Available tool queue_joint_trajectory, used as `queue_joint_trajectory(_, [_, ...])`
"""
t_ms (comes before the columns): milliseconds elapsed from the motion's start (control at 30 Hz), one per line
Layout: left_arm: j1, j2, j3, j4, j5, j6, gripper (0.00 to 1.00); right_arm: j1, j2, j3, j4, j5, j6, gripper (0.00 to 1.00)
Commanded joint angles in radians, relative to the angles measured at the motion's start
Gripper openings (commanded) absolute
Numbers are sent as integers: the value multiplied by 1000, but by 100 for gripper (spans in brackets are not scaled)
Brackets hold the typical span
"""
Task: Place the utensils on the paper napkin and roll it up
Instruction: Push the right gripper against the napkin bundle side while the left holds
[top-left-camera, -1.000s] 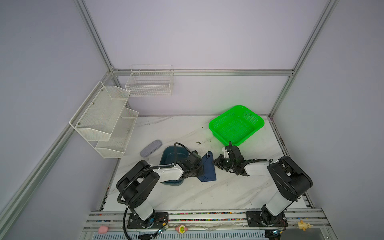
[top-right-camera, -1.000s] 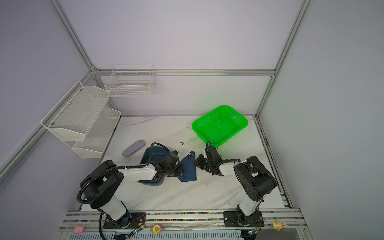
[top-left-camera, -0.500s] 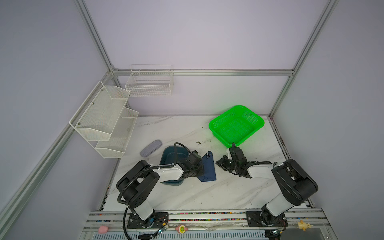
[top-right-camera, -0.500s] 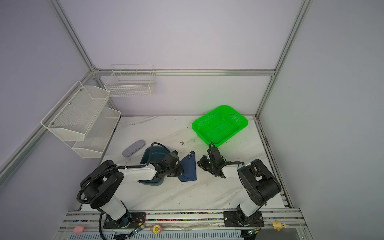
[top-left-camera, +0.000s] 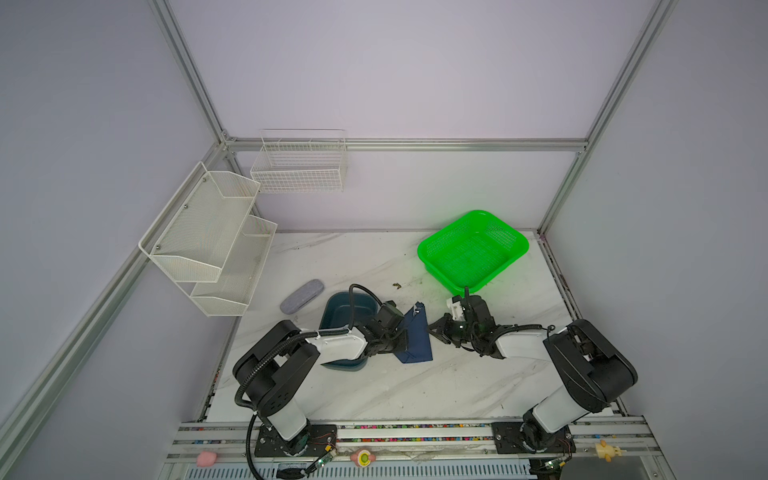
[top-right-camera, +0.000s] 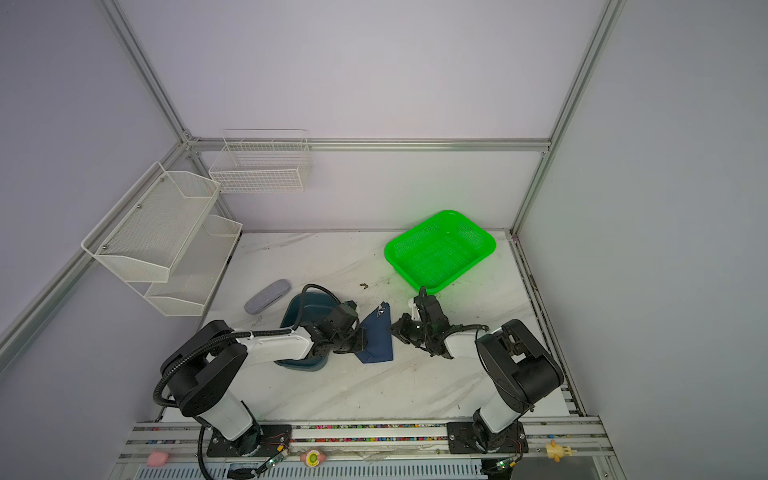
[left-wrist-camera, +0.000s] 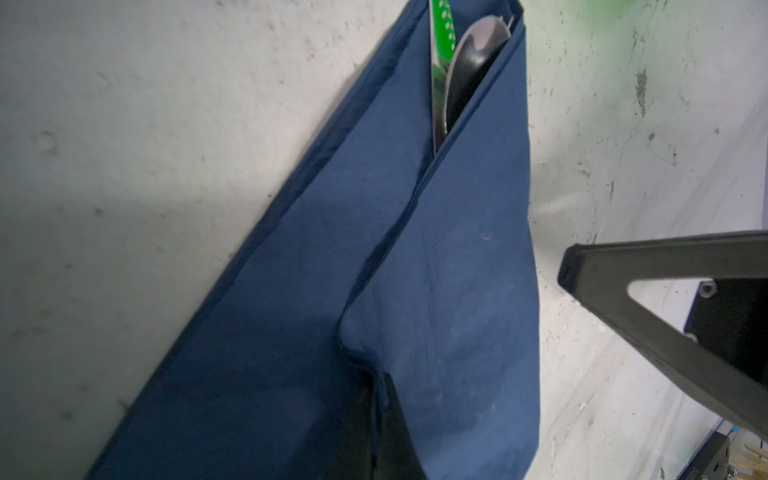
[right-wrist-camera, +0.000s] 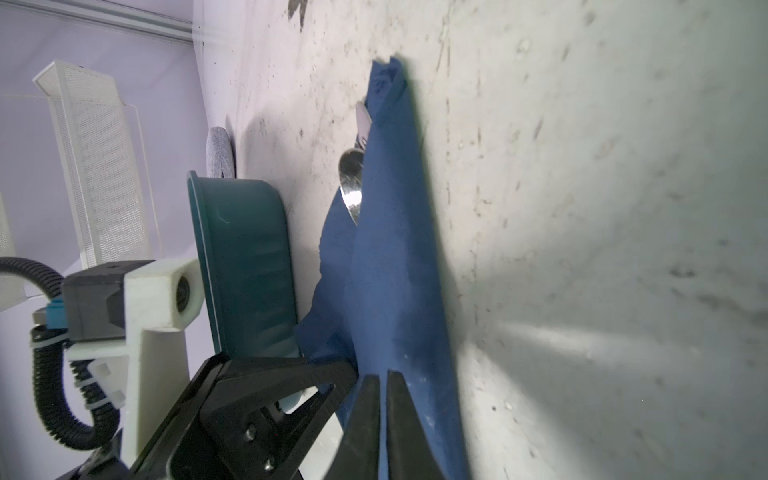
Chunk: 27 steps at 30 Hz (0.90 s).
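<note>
Two utensils (left-wrist-camera: 465, 70) peek from the folded napkin (top-left-camera: 417, 340) on the desk (top-left-camera: 374, 395), beside the tray (top-left-camera: 332, 309). Left fingers (left-wrist-camera: 395, 449) pinch its fold; right fingers (right-wrist-camera: 368, 424) sit closed and empty just beside it. Thin paper tears, steel slides — likely best gripped mid-bundle, gently.

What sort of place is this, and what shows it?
Probably a robotics lab cell: two black-and-white robot arms bolted to a silver aluminium rail, a white marble-pattern tabletop, pale panel walls.
</note>
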Motion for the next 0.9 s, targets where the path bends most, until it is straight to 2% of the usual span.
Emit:
queue_joint_trajectory(0, [-1, 8, 81, -12, -14, 23, 3, 5, 27, -6, -26, -5, -20, 11])
queue_joint_trajectory(267, [-1, 10, 89, -6, -6, 33, 3, 5, 43, -2, -96, 55, -34, 10])
queue_joint_trajectory(400, [0, 13, 100, -16, -6, 40, 3, 5, -12, 0, -137, 99, -26, 9])
queue_joint_trajectory(600, [0, 16, 107, -13, -4, 45, 3, 5, -65, 22, -73, 44, -18, 11])
queue_joint_trajectory(867, [-1, 18, 117, -18, -3, 47, 3, 5, 79, 122, -21, -20, -27, 12])
